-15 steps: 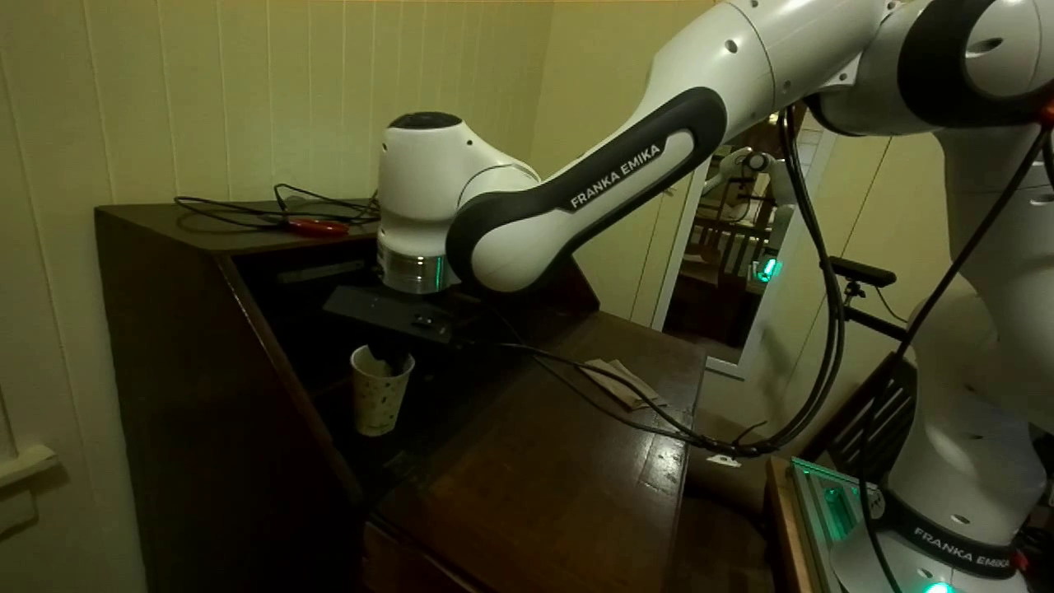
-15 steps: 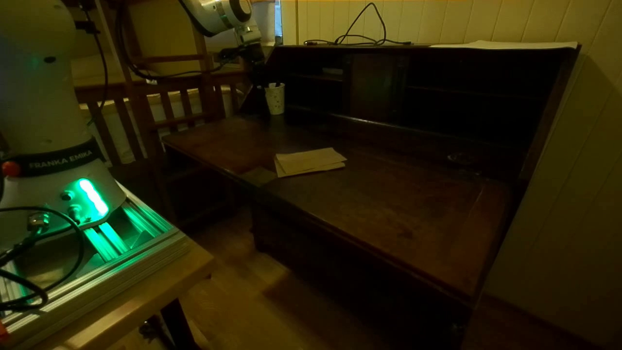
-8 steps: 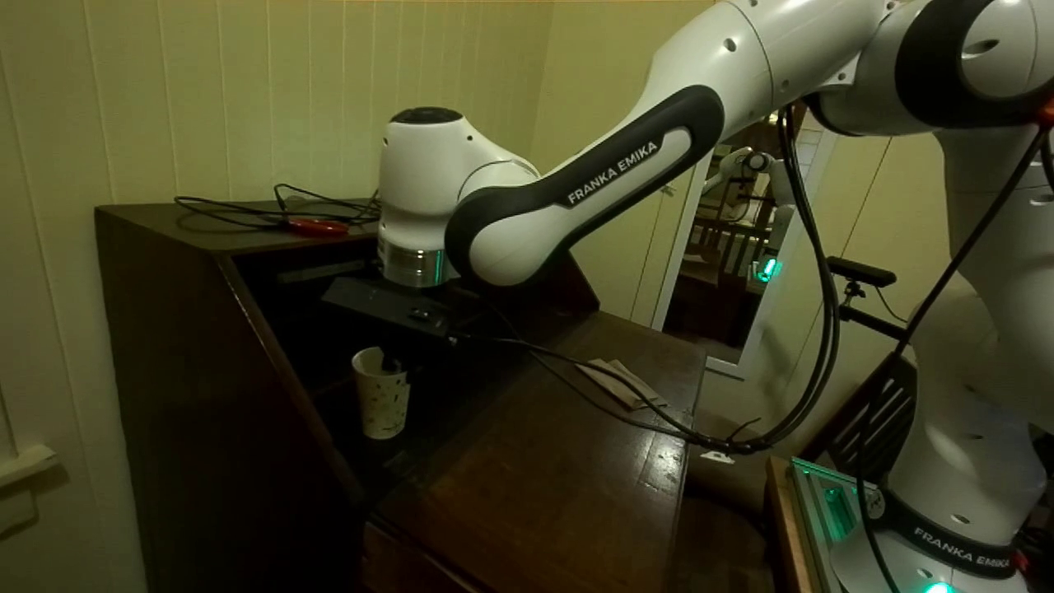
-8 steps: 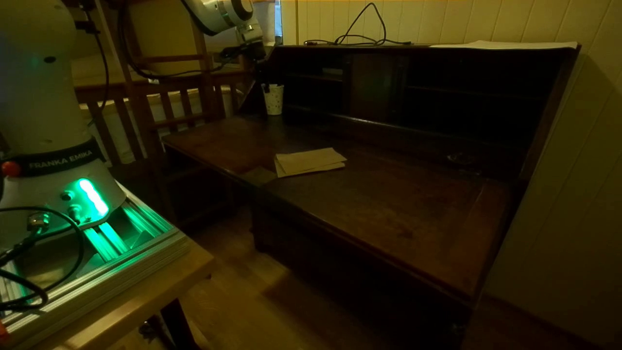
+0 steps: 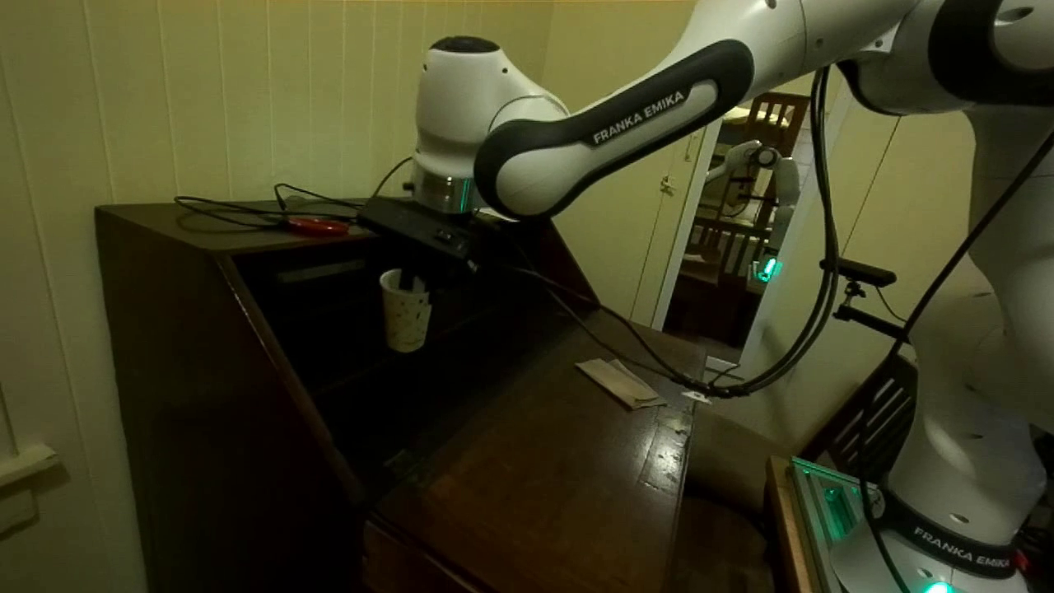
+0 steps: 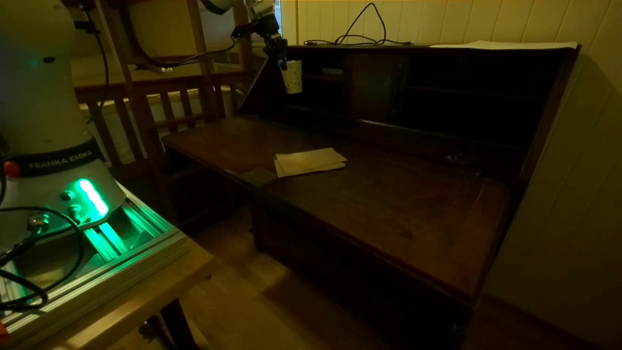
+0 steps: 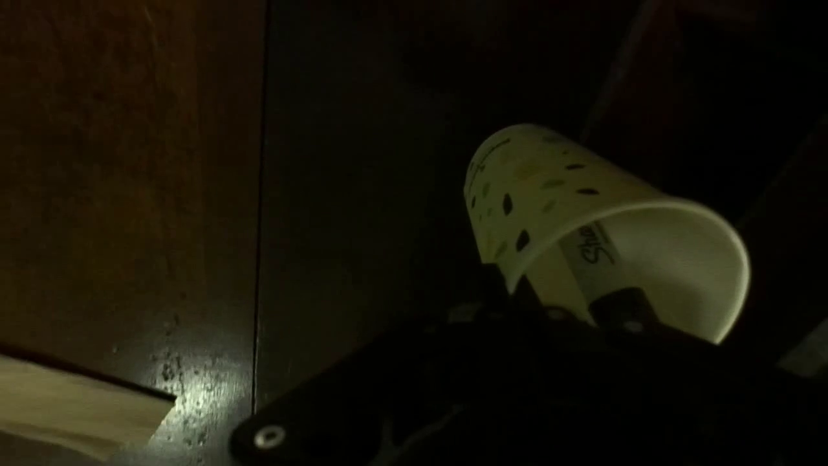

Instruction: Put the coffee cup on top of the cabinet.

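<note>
The end effector [image 7: 512, 285] pinches the wall of the coffee cup [image 5: 406, 321] at its rim, one fingertip outside and one inside. In both exterior views the cup hangs in the air, mouth up and slightly tilted, in front of the dark shelving of the cabinet [image 5: 206, 387]. It is lower than the cabinet's flat top [image 5: 156, 218] and higher than the fold-down front [image 6: 388, 214], apart from both. The wrist view shows dark and pale flecks printed on the cup's side and, inside it, a pale pen-like stick [image 7: 592, 259] with partly readable lettering and a dark end. Black cables [image 5: 284, 216] and a small red object [image 5: 317, 226] lie on the top; in an exterior view a white sheet [image 6: 505, 45] also lies there. Folded brownish paper [image 6: 311, 161] rests on the fold-down front, well apart from the cup. The white robot arm [image 5: 634, 123] has its base [image 6: 53, 194] on a metal frame [image 6: 121, 265] set on a wooden table [image 6: 160, 279]. A white-framed mirror [image 5: 716, 301] reflects part of the arm.
</note>
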{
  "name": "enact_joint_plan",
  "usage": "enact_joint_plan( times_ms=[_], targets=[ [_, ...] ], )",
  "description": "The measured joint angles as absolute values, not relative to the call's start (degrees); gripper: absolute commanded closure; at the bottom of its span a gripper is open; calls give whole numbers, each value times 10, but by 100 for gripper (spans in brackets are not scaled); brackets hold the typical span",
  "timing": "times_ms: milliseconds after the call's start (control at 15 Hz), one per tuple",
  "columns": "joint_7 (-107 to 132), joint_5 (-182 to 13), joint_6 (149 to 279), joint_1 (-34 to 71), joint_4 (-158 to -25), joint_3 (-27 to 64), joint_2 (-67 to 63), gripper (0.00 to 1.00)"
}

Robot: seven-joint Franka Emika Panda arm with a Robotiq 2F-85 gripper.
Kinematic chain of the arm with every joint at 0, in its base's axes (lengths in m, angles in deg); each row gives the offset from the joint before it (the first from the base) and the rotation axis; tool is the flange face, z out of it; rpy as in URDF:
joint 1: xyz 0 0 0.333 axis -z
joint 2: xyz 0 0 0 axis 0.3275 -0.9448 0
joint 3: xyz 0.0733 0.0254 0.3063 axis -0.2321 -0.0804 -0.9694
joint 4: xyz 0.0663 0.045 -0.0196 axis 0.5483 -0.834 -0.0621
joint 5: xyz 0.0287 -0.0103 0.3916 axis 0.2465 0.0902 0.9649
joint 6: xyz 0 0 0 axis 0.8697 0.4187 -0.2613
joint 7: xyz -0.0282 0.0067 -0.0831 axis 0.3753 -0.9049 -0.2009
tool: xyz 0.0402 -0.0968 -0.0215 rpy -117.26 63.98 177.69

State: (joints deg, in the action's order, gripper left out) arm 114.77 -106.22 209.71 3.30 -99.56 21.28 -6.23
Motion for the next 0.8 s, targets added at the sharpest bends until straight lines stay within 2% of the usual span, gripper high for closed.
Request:
enact_joint_plan(
  times_ms=[400,800],
  targets=[
    [1139,-1054,2091,94,-996,219,15,99],
    [1017,-938,2093,131,-993,182,71,97]
  ],
)
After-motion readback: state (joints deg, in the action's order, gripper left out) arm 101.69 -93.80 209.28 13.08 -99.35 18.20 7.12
